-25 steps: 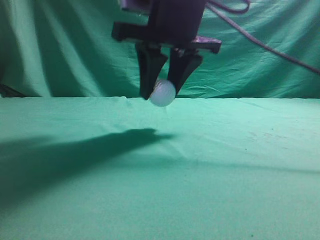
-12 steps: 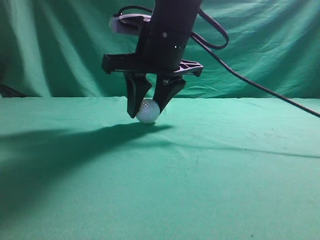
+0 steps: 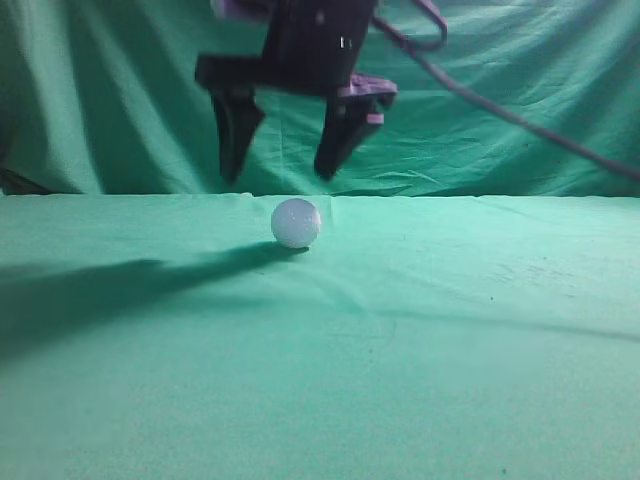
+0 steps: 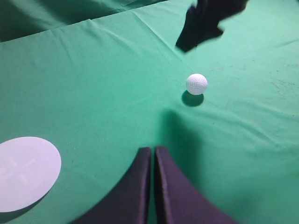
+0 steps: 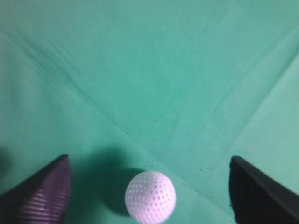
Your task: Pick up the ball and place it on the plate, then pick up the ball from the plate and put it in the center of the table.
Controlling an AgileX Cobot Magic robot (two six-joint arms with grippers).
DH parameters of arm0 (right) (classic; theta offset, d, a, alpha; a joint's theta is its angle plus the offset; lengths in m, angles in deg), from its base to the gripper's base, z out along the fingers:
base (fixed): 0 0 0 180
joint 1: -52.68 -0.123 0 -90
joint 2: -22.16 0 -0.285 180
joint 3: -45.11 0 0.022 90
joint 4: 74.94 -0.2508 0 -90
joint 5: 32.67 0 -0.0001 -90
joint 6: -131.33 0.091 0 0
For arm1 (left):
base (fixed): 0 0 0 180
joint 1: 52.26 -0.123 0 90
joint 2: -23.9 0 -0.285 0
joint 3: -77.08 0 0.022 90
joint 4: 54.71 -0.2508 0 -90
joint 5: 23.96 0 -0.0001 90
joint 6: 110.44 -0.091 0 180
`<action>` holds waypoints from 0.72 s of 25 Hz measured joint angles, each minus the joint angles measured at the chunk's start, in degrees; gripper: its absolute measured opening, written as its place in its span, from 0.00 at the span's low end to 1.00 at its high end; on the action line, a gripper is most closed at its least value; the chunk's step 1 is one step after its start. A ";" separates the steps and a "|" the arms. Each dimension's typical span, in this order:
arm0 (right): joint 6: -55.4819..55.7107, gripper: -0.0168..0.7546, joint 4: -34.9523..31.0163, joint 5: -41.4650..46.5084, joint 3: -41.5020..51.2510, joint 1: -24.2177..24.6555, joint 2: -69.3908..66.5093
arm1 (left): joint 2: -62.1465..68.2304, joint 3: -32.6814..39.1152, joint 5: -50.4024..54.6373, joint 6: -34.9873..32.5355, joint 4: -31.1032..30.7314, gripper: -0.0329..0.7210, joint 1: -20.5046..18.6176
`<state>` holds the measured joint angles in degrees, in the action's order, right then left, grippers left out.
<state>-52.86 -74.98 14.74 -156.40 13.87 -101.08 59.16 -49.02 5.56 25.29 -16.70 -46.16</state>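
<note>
Ball: resting alone on the surface.
Right pincer: spread wide, released, above the ball.
Left pincer: clenched, empty.
Plate: well apart.

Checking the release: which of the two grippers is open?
The right gripper, fingers spread wide above the golf ball. The left gripper has its fingers pressed together, away from the ball.

Low at surface height, facing the back curtain; from the left wrist, higher and farther off, slanting down past its pincer; from the right wrist, close and straight down; all three sharing the ball and green cloth.
</note>
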 joint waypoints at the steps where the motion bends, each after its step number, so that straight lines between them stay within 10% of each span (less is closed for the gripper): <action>1: 0.31 0.65 0.74 2.44 -1.22 0.00 1.47 | 0.00 0.00 0.00 0.00 0.13 0.04 0.00; 5: 1.31 0.19 2.94 8.95 -3.36 0.00 8.99 | 0.00 0.00 0.00 0.00 2.52 0.04 0.00; 8: 1.53 0.02 3.34 12.48 -3.45 0.00 15.18 | 0.00 0.00 -0.09 0.00 3.05 0.04 0.00; 18: 2.39 0.02 3.46 8.28 19.14 0.00 39.40 | -0.13 0.00 0.01 0.00 3.82 0.04 0.00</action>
<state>-50.47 -71.52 23.02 -137.26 13.87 -61.67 59.03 -49.02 5.57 25.29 -12.88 -46.16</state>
